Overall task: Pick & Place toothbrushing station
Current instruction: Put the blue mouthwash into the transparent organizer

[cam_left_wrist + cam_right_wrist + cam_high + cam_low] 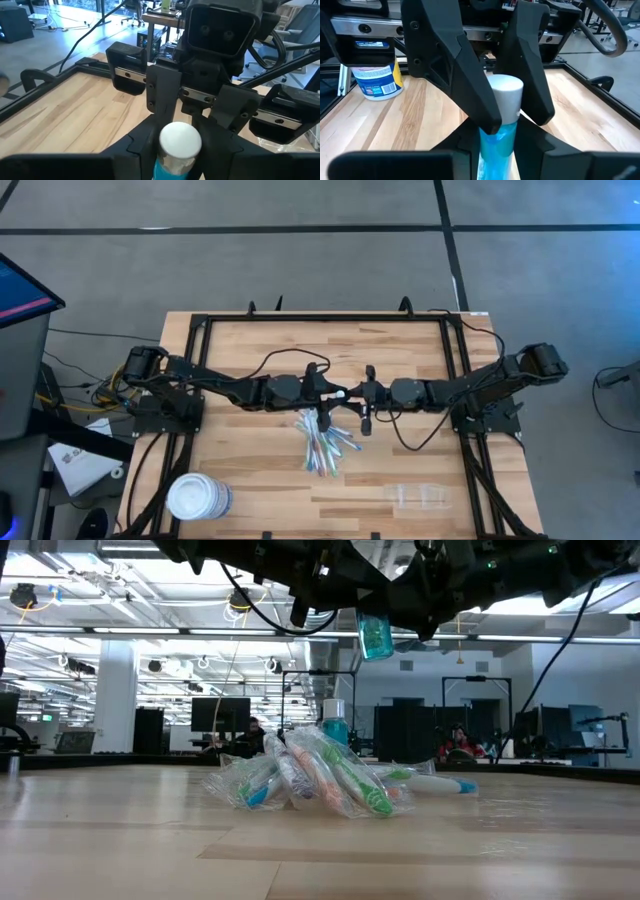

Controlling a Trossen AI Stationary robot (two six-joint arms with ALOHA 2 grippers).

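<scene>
High view: left gripper (335, 393) and right gripper (352, 393) meeting nose to nose above the table (250, 470) middle, over a heap of wrapped toothbrushes (322, 442). Toothbrushing station (417, 497) lying near the table's front right corner; white tub (197, 498) at front left.

Low view: blue tube (375, 635) hanging aloft between both grippers.

Wrist views: both grippers clamped on the white-capped tube.
</scene>
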